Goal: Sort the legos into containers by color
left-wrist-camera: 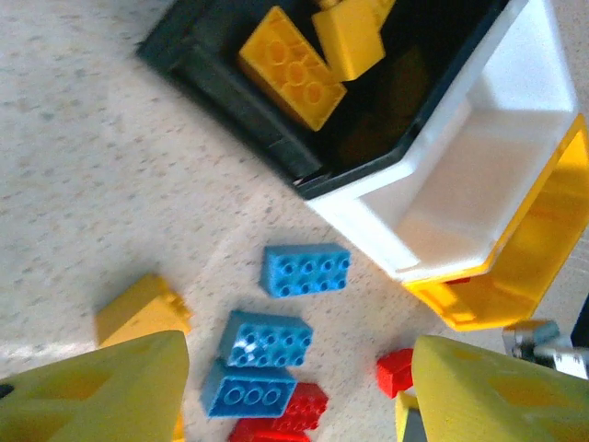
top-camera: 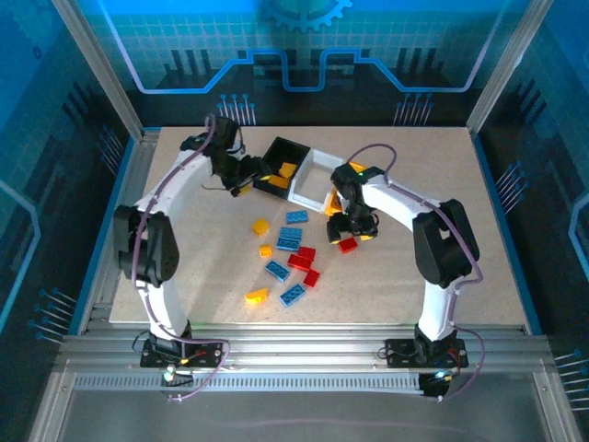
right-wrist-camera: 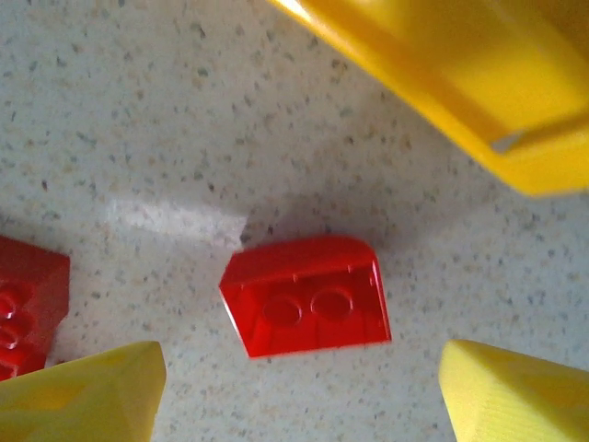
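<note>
Loose legos lie mid-table: several blue [top-camera: 290, 239], red [top-camera: 301, 258] and yellow [top-camera: 257, 296]. Yellow bricks [left-wrist-camera: 293, 69] sit in the black container [left-wrist-camera: 230, 101]. Next to it stand the white container [left-wrist-camera: 368, 216] and the yellow container [left-wrist-camera: 515, 267]. My left gripper [top-camera: 241, 184] hovers open beside the black container [top-camera: 281, 152], with nothing between its fingers. Blue bricks [left-wrist-camera: 267, 341] lie on the table below it. My right gripper [right-wrist-camera: 304, 368] is open low over the table, and an upturned red brick [right-wrist-camera: 308, 295] lies just ahead of its fingers.
The three containers stand in a row at the table's back centre, and the yellow one [top-camera: 333, 203] is partly behind my right arm. Another red brick [right-wrist-camera: 23, 308] lies left of my right gripper. Bare tabletop surrounds the brick cluster.
</note>
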{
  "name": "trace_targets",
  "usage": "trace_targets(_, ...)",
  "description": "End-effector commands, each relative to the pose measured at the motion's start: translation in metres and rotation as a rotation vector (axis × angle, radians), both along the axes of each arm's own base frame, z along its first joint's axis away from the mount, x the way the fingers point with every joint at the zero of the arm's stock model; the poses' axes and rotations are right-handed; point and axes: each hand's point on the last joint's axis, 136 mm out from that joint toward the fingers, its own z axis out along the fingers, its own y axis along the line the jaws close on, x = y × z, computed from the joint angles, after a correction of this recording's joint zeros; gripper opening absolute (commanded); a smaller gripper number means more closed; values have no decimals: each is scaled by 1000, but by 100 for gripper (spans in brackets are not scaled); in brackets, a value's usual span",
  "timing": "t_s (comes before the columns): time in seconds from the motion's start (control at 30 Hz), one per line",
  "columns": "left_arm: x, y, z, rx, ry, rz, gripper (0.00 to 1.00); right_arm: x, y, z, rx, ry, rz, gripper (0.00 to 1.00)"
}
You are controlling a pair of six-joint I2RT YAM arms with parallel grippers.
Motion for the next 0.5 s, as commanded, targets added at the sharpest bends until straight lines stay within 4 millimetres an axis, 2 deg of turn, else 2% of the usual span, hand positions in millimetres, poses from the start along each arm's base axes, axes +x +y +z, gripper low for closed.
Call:
trace_targets(0.0, -17, 14, 7, -11, -19, -10, 67, 9, 3, -6, -32, -10, 100, 80)
trace_targets(0.17, -38, 32, 3, -4, 1, 6, 68, 14, 4, -17, -52, 7, 136, 81)
trace_targets(0.33, -48, 44, -5, -17, 25, 33, 69, 8, 6, -26, -62, 27, 134, 79)
trace_targets(0.47, -50, 47, -7, -18, 30, 32, 69, 2, 6, -32, -69, 42, 121, 76)
